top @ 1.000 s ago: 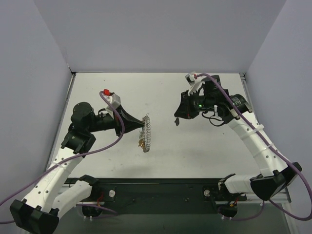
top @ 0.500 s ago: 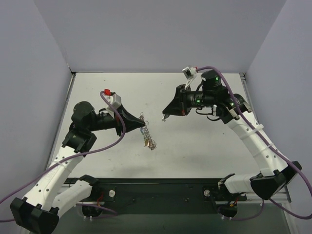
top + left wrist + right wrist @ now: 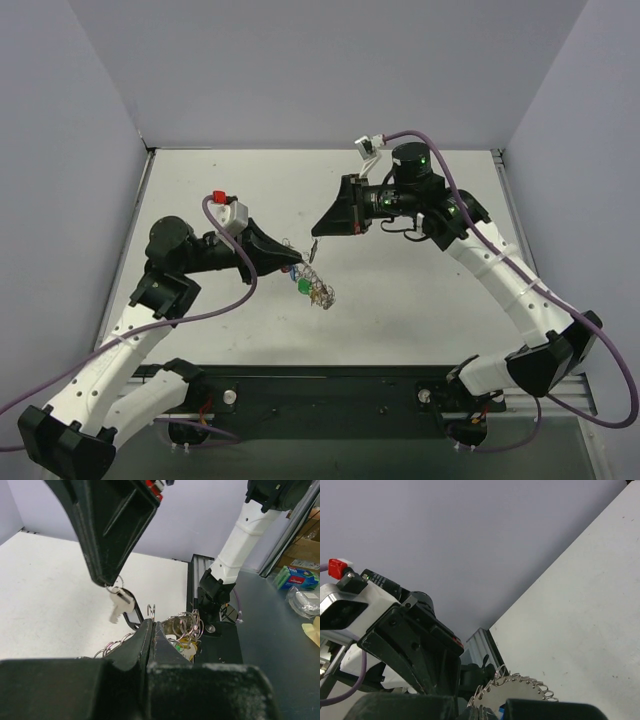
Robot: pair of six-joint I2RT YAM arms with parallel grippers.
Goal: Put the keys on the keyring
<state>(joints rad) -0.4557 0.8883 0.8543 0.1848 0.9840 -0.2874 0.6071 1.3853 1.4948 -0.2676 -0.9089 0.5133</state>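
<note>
- A white table (image 3: 420,310) was closed in by pale walls (image 3: 320,70) on the left, far and right sides. A black rail (image 3: 330,385) ran along its near edge by the arm bases.
- Both grippers met over the middle of the table, well away from every wall, with open white surface all around them.
- The left gripper (image 3: 287,260) reached in from the left, its jaws pressed together on the keyring (image 3: 318,290).
- From above, the keyring appeared nearly edge-on. Its long axis slanted from the left fingertips toward the near right.
- From the right wrist, part of its toothed silvery face showed, with small wire loops along the rim.
- Small keys (image 3: 302,284) with coloured heads, one green, hung at the keyring just beside the left fingertips.
- The right gripper (image 3: 318,234) came in from the far right, its jaws pinching the small loop of a pale key (image 3: 119,605).
- That key dangled blade down, just above the keyring and apart from it.
</note>
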